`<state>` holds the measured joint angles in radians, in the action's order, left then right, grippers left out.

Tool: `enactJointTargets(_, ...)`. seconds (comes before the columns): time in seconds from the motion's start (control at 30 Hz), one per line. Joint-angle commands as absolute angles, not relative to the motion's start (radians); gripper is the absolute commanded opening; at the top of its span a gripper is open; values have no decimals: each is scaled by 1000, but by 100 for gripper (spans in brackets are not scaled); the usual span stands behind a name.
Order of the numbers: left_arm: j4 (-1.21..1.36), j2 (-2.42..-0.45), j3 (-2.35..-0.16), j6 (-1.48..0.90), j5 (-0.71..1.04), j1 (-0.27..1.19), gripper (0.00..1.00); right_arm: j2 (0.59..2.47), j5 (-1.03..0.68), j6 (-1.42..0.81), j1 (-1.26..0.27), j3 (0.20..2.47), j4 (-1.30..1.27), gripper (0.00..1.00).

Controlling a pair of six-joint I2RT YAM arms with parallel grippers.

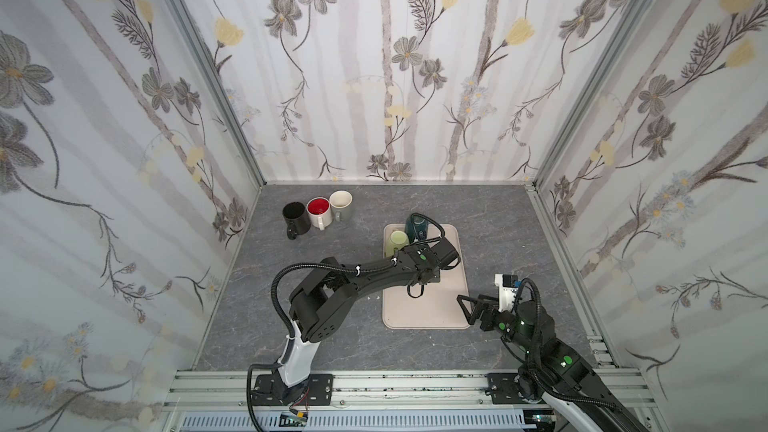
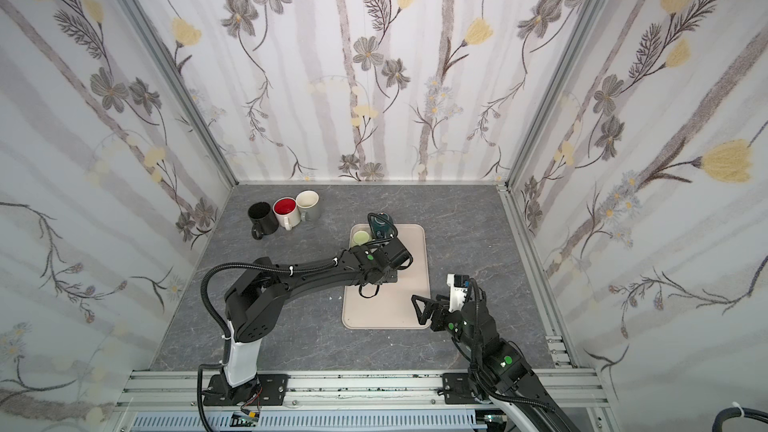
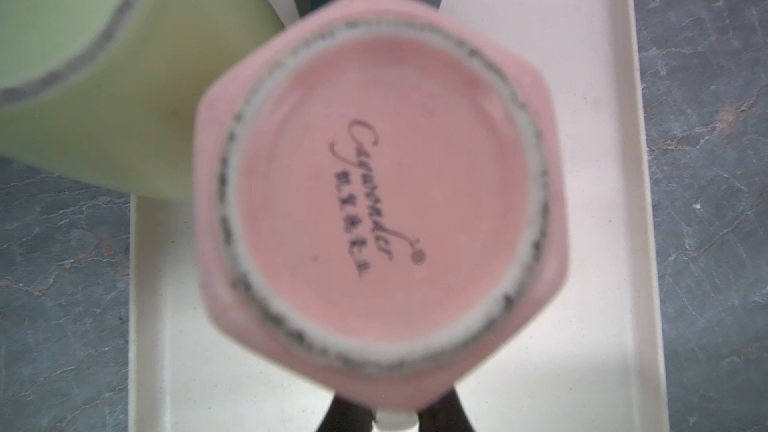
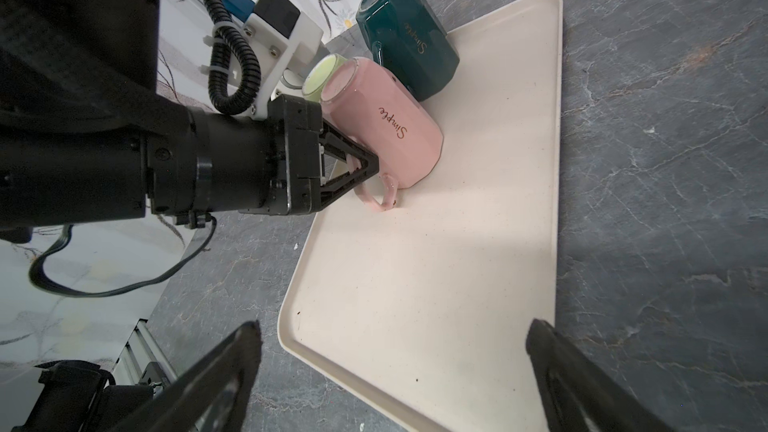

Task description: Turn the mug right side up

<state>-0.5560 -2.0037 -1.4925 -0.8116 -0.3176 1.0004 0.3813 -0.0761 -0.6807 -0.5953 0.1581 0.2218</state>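
A pink mug [image 4: 386, 122] stands upside down on the beige tray [image 4: 415, 284], its printed base [image 3: 374, 193] facing the left wrist camera. My left gripper [image 4: 369, 171] reaches down beside it and is shut on the mug's handle [image 4: 380, 195], a black finger on either side. In both top views the left wrist hides the pink mug. My right gripper [image 4: 395, 334] hangs open over the tray's near right corner [image 1: 457, 317], with nothing between its fingers.
Beside the pink mug, a pale green mug [image 1: 398, 238] and a dark teal mug [image 1: 415, 224] stand upside down at the tray's far end. A black mug [image 1: 295, 216], a red-lined mug [image 1: 319, 211] and a grey mug [image 1: 341, 203] stand upright at the back left.
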Motion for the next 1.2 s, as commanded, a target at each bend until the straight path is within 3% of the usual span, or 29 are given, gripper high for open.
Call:
enactJointTargets(0.0, -592, -2006, -1504, -806, -383, 999, 12, 375, -83, -702, -595, 154, 207, 100)
enactJointTargets(0.37, -650, -2020, -1532, -796, -402, 999, 9, 343, -89, -715, -594, 142, 219, 100)
enactJointTargets(0.47, -668, -2023, -1537, -796, -417, 998, 21, 343, -92, -715, -595, 143, 221, 100)
enactJointTargets(0.87, -692, -2037, -1552, -766, -475, 999, 20, 340, -88, -721, -595, 139, 229, 100)
enactJointTargets(1.17, -652, -2048, -1542, -761, -438, 995, 27, 343, -75, -723, -595, 141, 227, 100)
